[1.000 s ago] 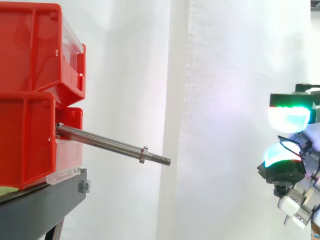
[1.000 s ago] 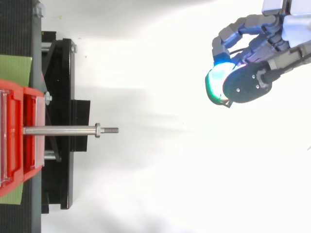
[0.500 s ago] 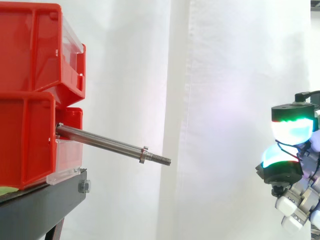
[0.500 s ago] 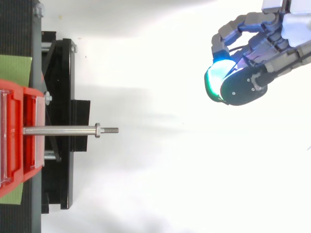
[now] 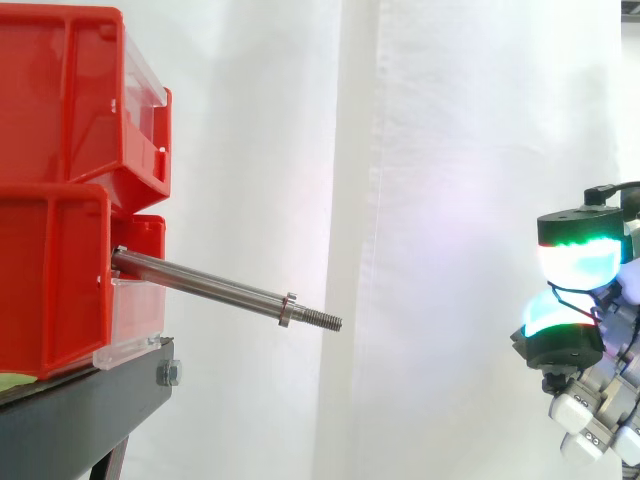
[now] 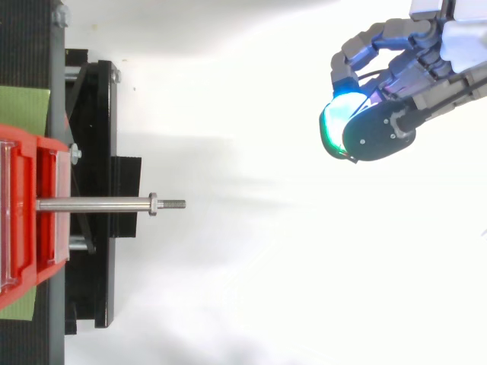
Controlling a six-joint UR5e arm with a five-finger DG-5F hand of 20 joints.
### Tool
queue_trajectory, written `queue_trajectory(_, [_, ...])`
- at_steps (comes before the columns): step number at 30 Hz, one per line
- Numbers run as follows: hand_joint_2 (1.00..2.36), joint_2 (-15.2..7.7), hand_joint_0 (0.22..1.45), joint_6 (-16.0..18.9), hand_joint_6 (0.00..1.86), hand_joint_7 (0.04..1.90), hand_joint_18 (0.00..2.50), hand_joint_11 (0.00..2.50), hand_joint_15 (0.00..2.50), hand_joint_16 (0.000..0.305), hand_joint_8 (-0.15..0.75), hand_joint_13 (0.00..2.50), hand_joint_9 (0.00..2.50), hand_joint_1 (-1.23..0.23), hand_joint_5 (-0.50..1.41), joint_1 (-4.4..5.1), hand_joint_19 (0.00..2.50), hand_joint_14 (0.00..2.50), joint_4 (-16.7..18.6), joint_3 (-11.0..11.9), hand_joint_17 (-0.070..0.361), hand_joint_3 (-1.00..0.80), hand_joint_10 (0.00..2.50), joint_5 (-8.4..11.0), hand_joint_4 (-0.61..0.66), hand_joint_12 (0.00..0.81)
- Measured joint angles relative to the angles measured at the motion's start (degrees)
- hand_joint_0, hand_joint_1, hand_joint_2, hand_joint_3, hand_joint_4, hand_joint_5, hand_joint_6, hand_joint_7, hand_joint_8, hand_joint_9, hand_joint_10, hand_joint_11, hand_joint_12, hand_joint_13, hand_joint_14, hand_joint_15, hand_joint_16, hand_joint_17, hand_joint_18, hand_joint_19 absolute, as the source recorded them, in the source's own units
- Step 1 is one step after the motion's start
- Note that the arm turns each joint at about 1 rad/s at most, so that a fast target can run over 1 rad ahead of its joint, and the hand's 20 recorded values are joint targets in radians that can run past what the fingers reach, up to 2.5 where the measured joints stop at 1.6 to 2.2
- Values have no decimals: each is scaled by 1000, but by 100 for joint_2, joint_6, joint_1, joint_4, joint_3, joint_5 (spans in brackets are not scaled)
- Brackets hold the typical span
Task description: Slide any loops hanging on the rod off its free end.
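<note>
One rod, one hand, well apart

The steel rod [image 5: 205, 287] juts from the lower of the red bins [image 5: 50, 280] on the black stand [image 5: 85, 412], sloping slightly down to its threaded free end. The hand [image 6: 426, 53] hangs far beyond that end and off to one side of the rod's line. Its fingers pinch a thin dark loop, with the green-cyan fingertips [image 5: 577, 262] facing the rod.
</note>
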Motion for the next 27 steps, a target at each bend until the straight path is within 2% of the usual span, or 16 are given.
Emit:
queue_trajectory(10, [1008, 2, 579, -7, 786, 1260, 360, 128, 70, 29, 238, 473, 661, -456, -152, 0, 338, 1, 0, -2, 65, -416, 4, 0, 130, 234])
queue_trajectory(19, [1002, 0, 552, -17, 778, 1255, 366, 125, 58, 29, 244, 478, 662, -504, -150, 3, 323, 1, 0, 0, 66, -478, 4, 0, 131, 236])
queue_trajectory(27, [1013, 2, 593, -15, 770, 1278, 385, 115, 56, 28, 236, 480, 649, -628, -146, -2, 315, 0, 0, 0, 64, -337, 3, 0, 123, 231])
